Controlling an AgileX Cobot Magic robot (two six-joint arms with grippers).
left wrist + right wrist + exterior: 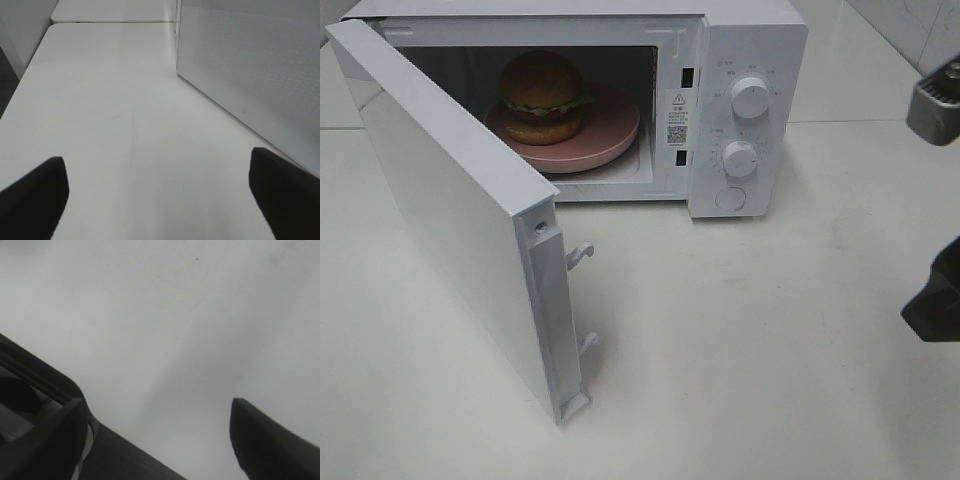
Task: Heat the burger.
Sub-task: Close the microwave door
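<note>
Exterior high: burger (542, 95) sits in the open microwave (750, 60) for heating, well apart from released, empty left fingers (34, 200) and right fingers (270, 440).

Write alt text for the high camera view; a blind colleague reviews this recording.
A white microwave stands on a white table with its door wide open; inside, a burger sits on a pink plate. Parts of a robot arm show at the right edge.
</note>
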